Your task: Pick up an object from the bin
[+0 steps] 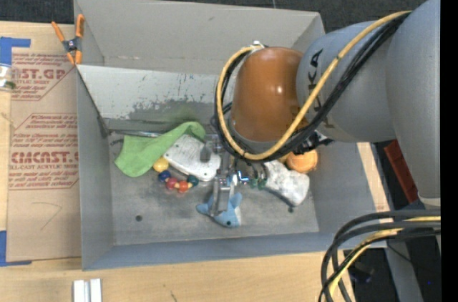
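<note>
My gripper is low over the blue toy at the front of the bin. Can't tell my grip. Lift still to do.

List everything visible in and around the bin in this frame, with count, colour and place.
bin: one, grey metal, middle of the view.
cloth: one, green, crumpled on the left of the floor.
flat white thing: one, white, against the cloth's right side.
small beads: a few, red, yellow and blue, clustered just below the cloth.
blue thing: one, blue, at the front of the floor, under the end effector.
lumpy thing: one, whitish grey, on the right of the floor.
orange thing: one, orange, just behind the lumpy thing, partly hidden by the arm.
end effector: one, metallic, above the blue thing.
arm: one, grey with an orange cover and cables, reaching in from the right.
</note>
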You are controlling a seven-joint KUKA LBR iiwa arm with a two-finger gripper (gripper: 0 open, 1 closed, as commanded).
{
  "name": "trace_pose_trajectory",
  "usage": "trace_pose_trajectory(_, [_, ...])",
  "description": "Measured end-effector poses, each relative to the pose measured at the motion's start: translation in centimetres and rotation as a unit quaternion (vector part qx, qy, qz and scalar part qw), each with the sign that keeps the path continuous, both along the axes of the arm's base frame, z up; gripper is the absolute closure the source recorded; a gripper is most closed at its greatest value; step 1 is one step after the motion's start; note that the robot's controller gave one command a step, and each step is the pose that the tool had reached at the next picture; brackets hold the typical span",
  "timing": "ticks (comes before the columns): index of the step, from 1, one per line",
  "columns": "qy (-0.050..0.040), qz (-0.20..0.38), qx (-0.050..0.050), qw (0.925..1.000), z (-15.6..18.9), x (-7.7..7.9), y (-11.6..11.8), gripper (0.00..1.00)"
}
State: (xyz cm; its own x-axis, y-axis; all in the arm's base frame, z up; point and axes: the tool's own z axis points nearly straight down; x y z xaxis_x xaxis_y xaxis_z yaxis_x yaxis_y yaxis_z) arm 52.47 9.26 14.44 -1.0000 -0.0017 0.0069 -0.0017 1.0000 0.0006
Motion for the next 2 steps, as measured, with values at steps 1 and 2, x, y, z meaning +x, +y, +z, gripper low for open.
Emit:
trace_pose_trajectory(1, [-0.0039, -0.001, 0.0, 1.0, 0.4, 0.2, 0.0, 0.0])
trace_pose_trajectory(2, [-0.0049, 0.14, 0.001, 0.9901, -3.6, -0.6, -1.7, 0.0])
